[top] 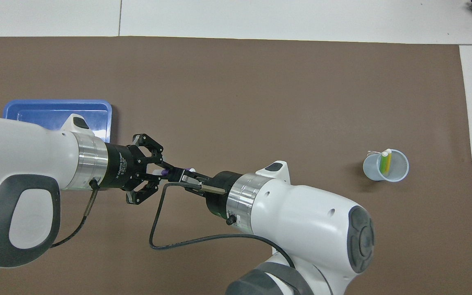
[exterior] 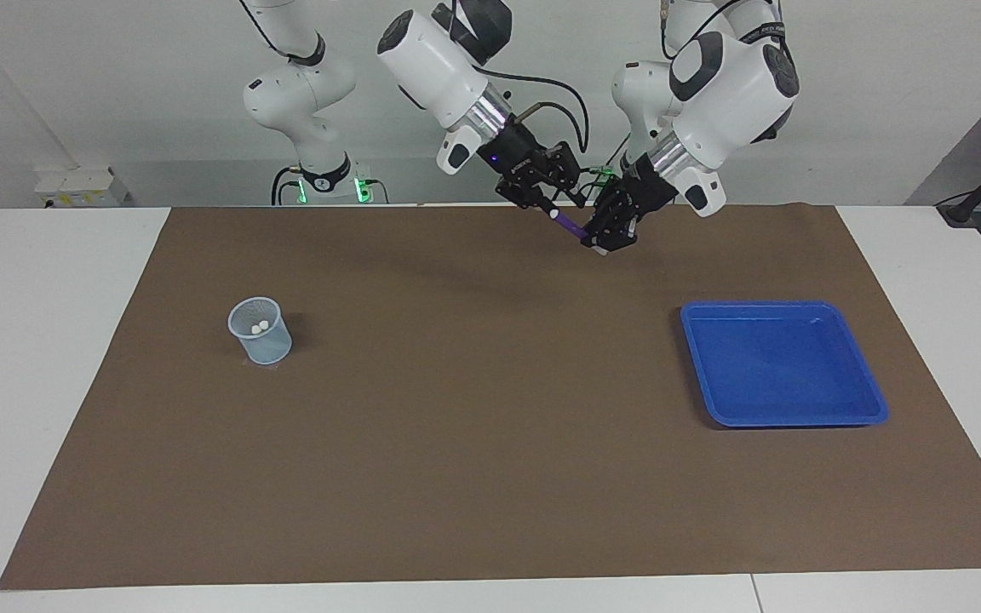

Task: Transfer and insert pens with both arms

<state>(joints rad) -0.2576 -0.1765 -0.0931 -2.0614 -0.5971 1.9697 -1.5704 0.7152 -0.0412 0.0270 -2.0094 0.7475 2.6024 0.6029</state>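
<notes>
Two large white robot arms are seen meeting in the air above a brown mat (exterior: 490,443) spread over a white desk (exterior: 48,340). In the facing view, the left pincer (exterior: 596,243) is placed near 1 o'clock of the mat's centre and is clamped on the lower end of a purple pen (exterior: 572,226), which is held slanted above the mat, its whitish tip pointing toward 10 o'clock. The right pincer (exterior: 550,207) is brought against that upper tip; its fingers are not yet closed on the pen. In the overhead view, the left pincer (top: 159,173) and the right pincer (top: 180,175) are shown nose to nose, with only a short stretch of the purple pen (top: 164,173) visible between them.

A pale translucent cup (exterior: 260,331) is stood on the mat toward the right arm's end, at 9 o'clock of the centre in the facing view. Inside it, a yellow pen (top: 388,160) and a bright green pen (top: 383,162) are leaned side by side. A blue tray (exterior: 783,364) is laid flat on the mat toward the left arm's end, at 3 o'clock
</notes>
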